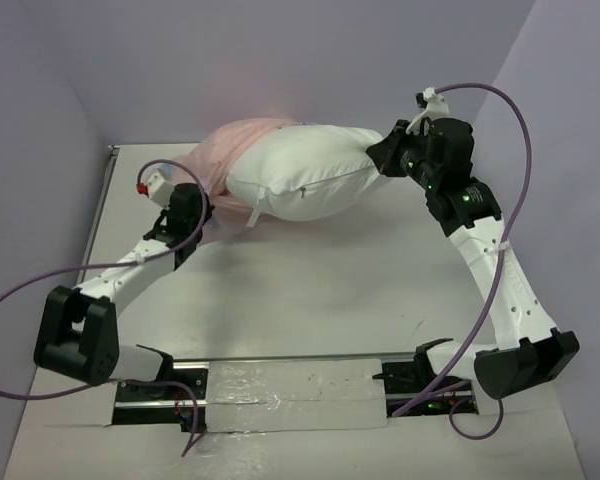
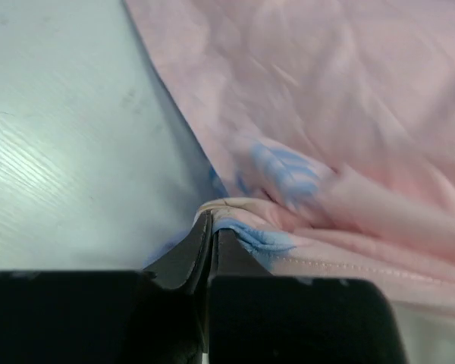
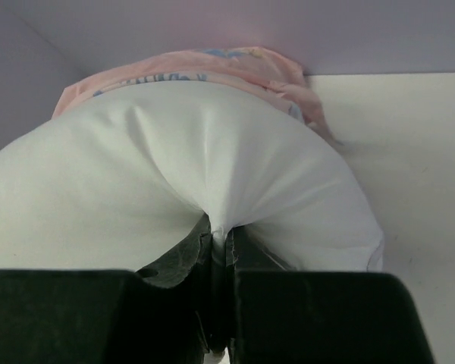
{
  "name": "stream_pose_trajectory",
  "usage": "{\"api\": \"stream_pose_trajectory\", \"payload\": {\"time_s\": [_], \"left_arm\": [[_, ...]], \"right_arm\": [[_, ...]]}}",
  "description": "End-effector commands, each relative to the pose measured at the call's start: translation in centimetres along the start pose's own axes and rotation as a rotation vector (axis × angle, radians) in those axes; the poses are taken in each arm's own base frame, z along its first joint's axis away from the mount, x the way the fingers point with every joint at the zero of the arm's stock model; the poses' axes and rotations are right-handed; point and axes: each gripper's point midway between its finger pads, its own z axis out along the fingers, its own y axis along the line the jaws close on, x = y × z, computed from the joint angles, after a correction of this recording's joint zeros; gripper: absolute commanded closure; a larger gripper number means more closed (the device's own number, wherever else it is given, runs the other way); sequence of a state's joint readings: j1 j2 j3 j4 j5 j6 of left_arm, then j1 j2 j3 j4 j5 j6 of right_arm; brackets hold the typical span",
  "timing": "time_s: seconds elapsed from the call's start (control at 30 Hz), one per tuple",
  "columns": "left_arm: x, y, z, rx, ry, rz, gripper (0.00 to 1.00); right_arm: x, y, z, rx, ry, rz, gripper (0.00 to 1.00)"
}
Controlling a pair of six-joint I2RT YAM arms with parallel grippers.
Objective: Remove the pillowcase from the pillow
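Two pinches: left gripper (image 2: 210,221) closed on the pillowcase (image 2: 349,98) hem, right gripper (image 3: 221,233) closed on the pillow (image 3: 136,167), whose left end lies inside the cover. Either thin bite could slip under pull.

The pillow (image 1: 310,180) is plump and plain white, held up toward 12 o'clock by the right gripper, its long axis running from about 8 to 2 o'clock. Most of it is bare. Its 2 o'clock end is gathered into a pucker, clamped in the right gripper (image 3: 220,227). The pillowcase (image 1: 235,145), pale pink side out with faint blue marks, is bunched over the pillow's 10 o'clock end. A wrinkled hem trails down toward 7 o'clock, where the left gripper (image 2: 211,220) pinches a fold of it.
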State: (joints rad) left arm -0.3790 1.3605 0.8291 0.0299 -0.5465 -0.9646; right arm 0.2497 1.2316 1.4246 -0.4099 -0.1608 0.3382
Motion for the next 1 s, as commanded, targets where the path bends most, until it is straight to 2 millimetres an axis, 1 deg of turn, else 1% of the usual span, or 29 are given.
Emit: {"api": "stream_pose_trajectory", "payload": {"time_s": [0.0, 0.03, 0.07, 0.1, 0.13, 0.17, 0.2, 0.27, 0.3, 0.33, 0.37, 0.4, 0.43, 0.47, 0.5, 0.53, 0.57, 0.6, 0.63, 0.67, 0.7, 0.73, 0.77, 0.8, 0.83, 0.87, 0.9, 0.93, 0.97], "left_arm": [[-2.5, 4.2, 3.4, -0.192, -0.034, -0.058, 1.00], [-3.5, 5.4, 4.3, -0.240, -0.044, -0.078, 1.00], [-2.6, 7.0, 5.4, -0.303, -0.007, -0.056, 1.00], [-3.7, 6.6, 6.1, -0.321, -0.020, -0.073, 1.00], [-3.6, 8.3, 7.5, -0.385, -0.009, -0.073, 1.00], [-3.6, 9.0, 8.2, -0.416, -0.003, -0.085, 1.00], [-4.2, 8.9, 8.7, -0.445, 0.007, -0.092, 1.00], [-4.8, 10.3, 10.4, -0.519, 0.003, -0.093, 1.00], [-4.5, 11.6, 10.2, -0.578, 0.017, -0.071, 1.00], [-4.2, 12.8, 10.7, -0.627, 0.023, -0.061, 1.00], [-4.5, 13.0, 10.8, -0.639, 0.027, -0.066, 1.00], [-4.0, 13.2, 10.8, -0.635, 0.061, -0.074, 1.00], [-4.5, 12.8, 11.0, -0.603, 0.049, -0.096, 1.00], [-3.9, 13.4, 10.7, -0.602, 0.063, -0.092, 1.00], [-4.3, 13.4, 10.5, -0.601, 0.045, -0.096, 1.00], [-5.0, 13.3, 10.0, -0.600, 0.028, -0.099, 1.00], [-5.3, 13.6, 9.7, -0.611, 0.018, -0.095, 1.00], [-5.8, 13.9, 9.4, -0.629, -0.001, -0.090, 1.00], [-6.2, 14.3, 8.9, -0.646, -0.005, -0.090, 1.00], [-6.4, 14.5, 8.7, -0.653, -0.007, -0.086, 1.00], [-6.6, 14.8, 8.4, -0.670, -0.015, -0.081, 1.00], [-8.2, 16.6, 8.0, -0.726, -0.057, -0.102, 1.00], [-8.4, 17.4, 7.4, -0.760, -0.054, -0.095, 1.00], [-9.0, 18.3, 7.0, -0.786, -0.065, -0.105, 1.00], [-9.6, 18.5, 6.6, -0.785, -0.073, -0.114, 1.00], [-9.4, 19.2, 6.2, -0.793, -0.069, -0.113, 1.00], [-9.8, 19.5, 6.1, -0.790, -0.084, -0.129, 1.00], [-10.5, 19.7, 5.7, -0.784, -0.094, -0.143, 1.00], [-10.5, 20.1, 5.4, -0.786, -0.094, -0.140, 1.00]], "right_arm": [[-8.0, -2.4, -2.4, 0.136, -0.240, -0.147, 1.00], [-8.1, -2.8, -2.3, 0.146, -0.238, -0.148, 1.00], [-8.2, -3.4, -2.4, 0.161, -0.241, -0.147, 1.00], [-8.1, -3.9, -2.4, 0.174, -0.237, -0.154, 1.00], [-8.2, -4.2, -2.5, 0.182, -0.241, -0.159, 1.00], [-8.4, -5.0, -2.8, 0.201, -0.250, -0.155, 1.00], [-8.2, -5.5, -3.0, 0.211, -0.254, -0.147, 1.00], [-8.5, -6.4, -3.6, 0.236, -0.274, -0.136, 1.00], [-8.7, -7.5, -4.4, 0.260, -0.289, -0.123, 1.00], [-8.9, -7.7, -4.7, 0.254, -0.298, -0.118, 1.00], [-8.9, -7.9, -5.0, 0.251, -0.305, -0.112, 1.00], [-9.0, -9.2, -5.7, 0.278, -0.318, -0.103, 1.00], [-8.9, -9.5, -5.9, 0.280, -0.320, -0.099, 1.00], [-8.7, -9.7, -6.0, 0.282, -0.319, -0.086, 1.00], [-8.5, -10.7, -6.3, 0.304, -0.320, -0.075, 1.00], [-8.8, -11.0, -6.9, 0.314, -0.335, -0.072, 1.00], [-9.3, -11.3, -7.6, 0.322, -0.357, -0.052, 1.00], [-9.8, -11.1, -8.0, 0.294, -0.374, -0.046, 1.00], [-10.6, -12.4, -9.1, 0.316, -0.395, -0.036, 1.00], [-11.7, -12.2, -9.8, 0.305, -0.421, -0.018, 1.00], [-12.1, -12.3, -10.0, 0.296, -0.416, -0.023, 1.00], [-12.6, -12.9, -10.3, 0.313, -0.419, -0.025, 1.00], [-13.5, -13.0, -10.3, 0.320, -0.422, -0.026, 1.00], [-13.3, -13.5, -10.3, 0.334, -0.404, -0.021, 1.00], [-13.8, -13.7, -10.5, 0.342, -0.415, -0.020, 1.00], [-14.3, -14.7, -10.9, 0.364, -0.431, 0.003, 1.00], [-15.1, -14.9, -11.5, 0.365, -0.450, 0.012, 1.00], [-15.5, -14.9, -11.7, 0.344, -0.455, 0.026, 1.00], [-16.0, -15.6, -12.0, 0.357, -0.472, 0.044, 1.00]]}}
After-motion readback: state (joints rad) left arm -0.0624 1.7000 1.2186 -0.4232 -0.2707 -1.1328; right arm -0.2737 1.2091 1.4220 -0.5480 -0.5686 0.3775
